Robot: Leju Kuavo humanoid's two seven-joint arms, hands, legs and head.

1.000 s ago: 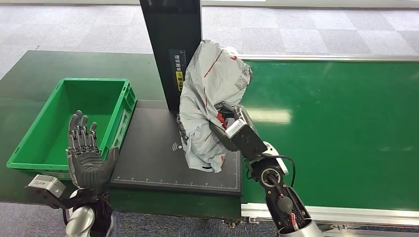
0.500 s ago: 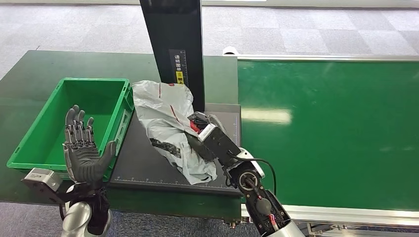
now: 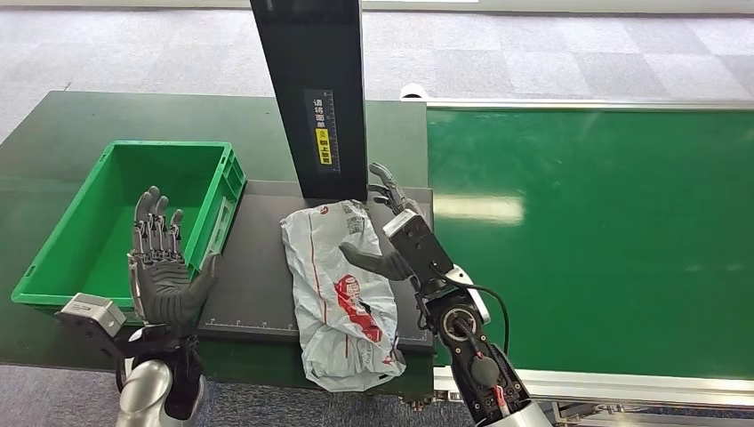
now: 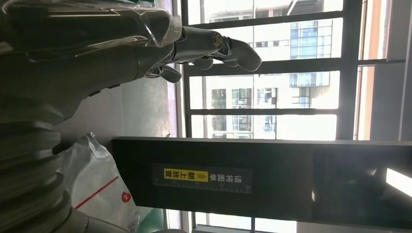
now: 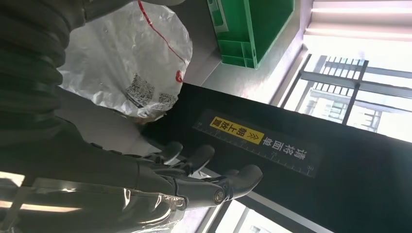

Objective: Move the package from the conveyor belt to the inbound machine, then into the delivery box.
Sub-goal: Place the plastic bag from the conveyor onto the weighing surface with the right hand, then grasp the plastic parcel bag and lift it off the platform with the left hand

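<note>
A crumpled white plastic package (image 3: 340, 298) with red print lies flat on the black inbound machine platform (image 3: 258, 267), its near end hanging over the front edge. The package (image 5: 130, 68) and package (image 4: 99, 187) also appear in both wrist views. My right hand (image 3: 391, 236) hovers beside the package's right side, fingers spread, thumb just above it, holding nothing. My left hand (image 3: 160, 267) is raised palm-up with fingers apart at the near corner of the green delivery box (image 3: 89, 222), which holds nothing.
The machine's black upright column (image 3: 311, 93) with a yellow label stands behind the platform. The green conveyor belt (image 3: 596, 231) stretches to the right. A dark green table (image 3: 53, 124) carries the box. Grey carpet lies beyond.
My right hand has laid the package down on the platform and let go, fingers now spread. My left hand rose slightly beside the box.
</note>
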